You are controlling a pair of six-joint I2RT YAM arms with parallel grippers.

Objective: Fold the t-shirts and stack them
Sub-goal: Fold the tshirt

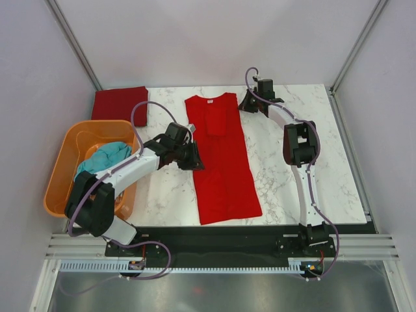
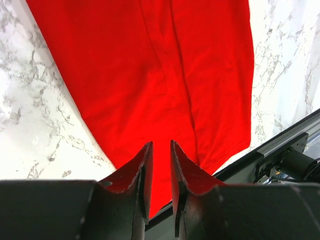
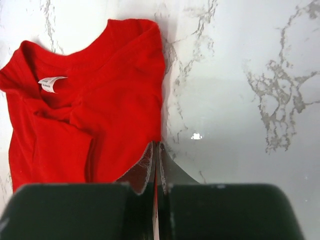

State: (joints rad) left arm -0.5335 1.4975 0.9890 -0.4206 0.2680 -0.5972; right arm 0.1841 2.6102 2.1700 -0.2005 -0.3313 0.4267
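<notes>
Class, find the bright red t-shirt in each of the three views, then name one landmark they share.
Top external: bright red t-shirt, table centre, collar at far end.
Left wrist: t-shirt fills upper middle.
Right wrist: t-shirt at left, white neck label showing.
Shared landmark: marble table.

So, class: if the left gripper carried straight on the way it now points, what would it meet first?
The red t-shirt. In the wrist view the left gripper points down and forward onto the flat cloth, with nothing between. Depth is hard to judge, but the fingertips look close to the fabric.
</notes>
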